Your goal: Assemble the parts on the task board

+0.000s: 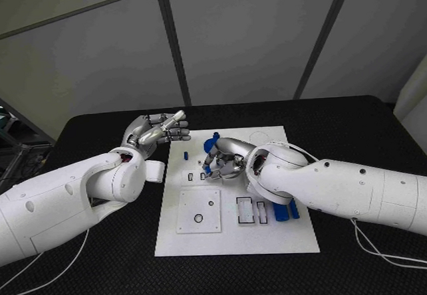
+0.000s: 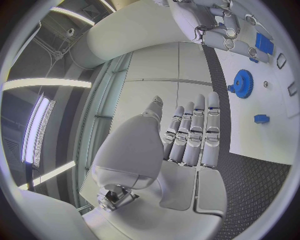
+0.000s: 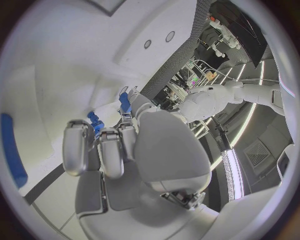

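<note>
The robot's right hand (image 1: 224, 161) works low over the upper-middle of the white task board (image 1: 240, 242), fingers curled in around a small blue part (image 3: 95, 123) — the right wrist view shows blue between the fingertips, though how firmly the piece is pinched cannot be told. The left hand (image 1: 158, 132) hangs raised beside the board's left edge, over the black table (image 1: 366, 126), fingers straight, close together and holding nothing. A blue gear (image 2: 241, 83) stands on the board just beyond the right hand, with a small blue block (image 2: 262, 119) lying near it; two long blue pieces (image 1: 278, 212) rest at the board's lower right, next to the rectangular slots (image 1: 245, 210), and a square plate (image 1: 199, 211) with a black ring (image 1: 198, 219) sits at lower left.

The risks, judged from this moment: the curled fingers partly hide the part from the head camera, so a slight tilt could jam the piece or leave it half seated — and pressing on would then push the unsecured board across the table, since the left hand is not bracing it. The gear stands close enough that a spreading finger could knock it. A loose pinch might let the part drop and roll among the others.
</note>
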